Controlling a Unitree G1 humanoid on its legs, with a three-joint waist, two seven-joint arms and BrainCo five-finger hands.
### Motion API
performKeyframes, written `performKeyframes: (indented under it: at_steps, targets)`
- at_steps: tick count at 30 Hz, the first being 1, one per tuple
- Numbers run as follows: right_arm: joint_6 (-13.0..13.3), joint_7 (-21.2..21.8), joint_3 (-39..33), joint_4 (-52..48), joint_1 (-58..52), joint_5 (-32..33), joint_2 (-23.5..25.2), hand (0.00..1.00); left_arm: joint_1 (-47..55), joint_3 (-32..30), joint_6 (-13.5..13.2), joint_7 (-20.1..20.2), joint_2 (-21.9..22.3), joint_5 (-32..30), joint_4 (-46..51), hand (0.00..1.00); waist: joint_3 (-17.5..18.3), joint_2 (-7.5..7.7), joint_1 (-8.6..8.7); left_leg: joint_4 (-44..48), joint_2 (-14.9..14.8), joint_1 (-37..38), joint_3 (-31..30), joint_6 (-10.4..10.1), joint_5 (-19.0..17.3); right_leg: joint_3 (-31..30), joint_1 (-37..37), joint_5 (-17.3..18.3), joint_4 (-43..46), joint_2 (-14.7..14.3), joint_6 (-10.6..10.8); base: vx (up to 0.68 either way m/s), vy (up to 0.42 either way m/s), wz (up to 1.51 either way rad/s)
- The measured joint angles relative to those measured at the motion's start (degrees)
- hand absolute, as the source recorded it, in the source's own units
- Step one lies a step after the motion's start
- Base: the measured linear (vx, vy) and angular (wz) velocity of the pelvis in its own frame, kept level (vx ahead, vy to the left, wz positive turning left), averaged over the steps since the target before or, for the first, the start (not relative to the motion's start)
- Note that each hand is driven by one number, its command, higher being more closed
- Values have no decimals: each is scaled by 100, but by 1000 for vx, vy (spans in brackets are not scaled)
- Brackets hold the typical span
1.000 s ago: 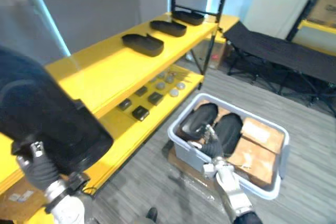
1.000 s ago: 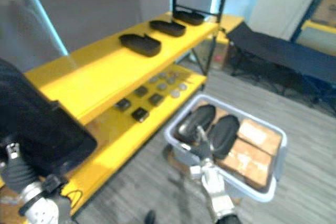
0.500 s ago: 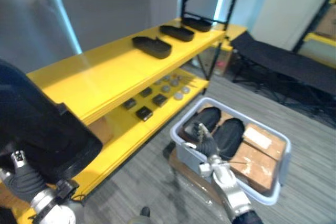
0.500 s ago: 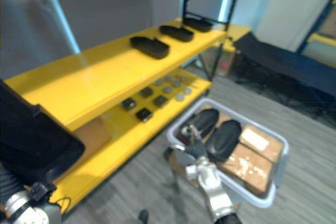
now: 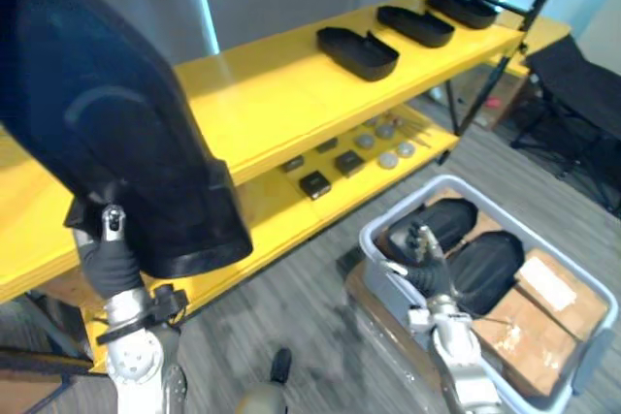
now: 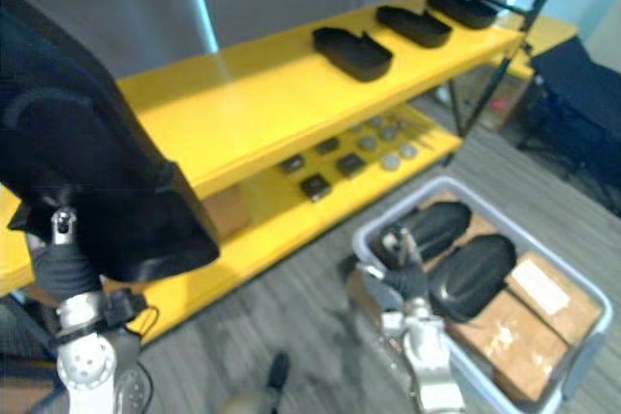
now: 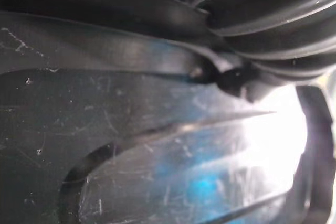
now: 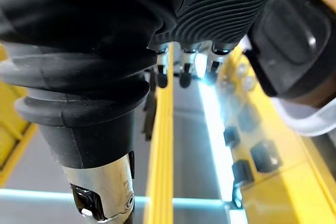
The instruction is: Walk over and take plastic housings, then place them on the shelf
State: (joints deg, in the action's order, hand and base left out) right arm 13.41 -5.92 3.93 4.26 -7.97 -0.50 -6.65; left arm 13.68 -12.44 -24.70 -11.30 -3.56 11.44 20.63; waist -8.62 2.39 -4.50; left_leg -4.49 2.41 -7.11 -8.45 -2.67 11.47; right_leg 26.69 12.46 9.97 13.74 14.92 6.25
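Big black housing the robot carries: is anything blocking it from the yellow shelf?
Nothing visible. The housing at the left hand hangs near a bare stretch of the top shelf; three other housings lie farther along.

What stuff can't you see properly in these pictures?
Left hand: its hold on the big black housing is hidden behind that housing in the eye and left wrist views.
Big black housing: cut off by the eye views' top and left edges; it also hides part of the upper shelf.
Small parts on the lower shelf: too small to identify, eye views.
Black cot: cut off by the right edge, eye views.
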Motion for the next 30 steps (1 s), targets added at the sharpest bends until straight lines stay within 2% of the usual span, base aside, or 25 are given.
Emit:
performKeyframes:
  at_steps: [5,7,9,11,14,15,16,17,19,20,21,22,23,24,25,26,27,29,30]
  targets:
    - [7,121,-8,-43,11,-17,-45,0,304,23,107,-164,228,27,1,100,-162,-162,-15,105,-129,101,108,-38,14,-14,256,76,-261,-209,32,-43,-74,-6]
    - [74,214,0,-172,-19,41,-42,0,429,9,108,-193,221,177,-2,100,-266,-115,-10,99,-96,38,201,-60,2,-14,297,509,-419,-172,343,-185,-101,-6]
    - [110,225,-43,-156,-138,80,-57,0,510,13,114,-188,346,203,-37,100,-326,-238,65,102,-230,3,311,-63,6,95,288,577,-369,-256,282,-153,-38,28]
    - [144,208,-85,-155,-246,80,-50,0,571,-32,95,-187,412,211,-32,100,-321,-234,49,122,-287,-5,465,-64,6,231,372,588,-386,-253,267,-112,1,31]
    - [207,51,-116,-155,-194,79,-26,0,568,-128,84,-149,406,207,97,100,-238,-207,-6,267,-206,-203,505,-52,19,340,352,589,-427,-203,268,5,32,24]
    - [210,-103,-150,-152,-158,77,41,0,515,-259,12,-100,402,193,236,100,-176,-99,-110,365,-42,-297,564,-17,10,370,349,620,-432,-67,206,51,44,14]
    - [210,-136,-148,-150,-149,72,58,0,500,-274,4,-100,400,189,264,100,-171,-65,-119,386,-3,-307,571,0,-5,388,357,627,-431,-32,179,96,61,25]
    - [210,-233,-148,-136,-99,58,110,0,432,-326,-28,-104,399,163,348,100,-168,67,-131,440,160,-304,574,102,-109,458,412,558,-305,79,118,124,50,40]
    - [213,-380,-179,-63,32,3,76,0,267,-280,-20,-93,399,148,337,100,-142,4,-86,519,233,-271,442,187,-180,254,151,317,466,249,-232,150,100,38]
    - [213,-422,-210,-51,111,-50,84,0,167,-285,-21,-88,379,96,349,100,-129,-22,-106,507,208,-181,443,267,-288,-12,-165,78,1160,382,-499,159,139,3]
    - [223,-423,-211,-1,247,-89,110,0,133,-327,-16,-97,353,68,351,100,-128,-12,-103,500,224,-48,459,348,-410,-254,-453,-305,1767,525,-628,180,128,-7]
    - [259,-422,-213,57,318,-94,132,0,136,-334,-6,-111,338,39,346,100,-129,-10,-88,493,227,38,447,400,-478,-400,-567,-559,2034,578,-610,265,111,-16]
    - [311,-419,-218,172,424,-100,186,0,139,-347,18,-157,291,-15,341,100,-135,-25,-74,486,195,196,441,507,-605,-655,-816,-608,2484,591,-513,278,83,-14]
    - [334,-408,-213,174,449,-123,222,0,123,-342,30,-191,205,-24,318,100,-125,-29,-65,492,138,307,422,581,-692,-752,-1046,-106,2674,479,-438,275,77,-13]
    - [362,-399,-213,172,457,-150,221,0,114,-342,38,-206,176,-22,299,100,-124,-31,-63,497,91,366,415,599,-733,-755,-1145,98,2663,361,-426,210,65,-5]
    - [394,-395,-217,156,460,-155,217,0,85,-373,78,-212,149,-22,270,100,-174,-126,-43,503,15,509,394,616,-818,-740,-1275,349,2460,138,-456,196,51,9]
    - [414,-378,-217,155,460,-149,199,0,54,-418,119,-219,149,-19,239,100,-176,-129,49,515,-23,622,304,617,-901,-746,-1362,442,2098,-41,-484,193,29,22]
    - [432,-301,-224,154,476,-99,136,0,-62,-448,130,-238,138,-17,111,100,-178,-138,113,556,-68,716,208,618,-1024,-875,-1510,448,1586,-243,-502,163,-36,33]
    - [465,-183,-228,151,540,-21,42,0,-151,-438,150,-280,121,-14,-13,100,-176,-165,151,728,-120,701,99,603,-1191,-1190,-1755,394,1132,-453,-437,210,-96,33]
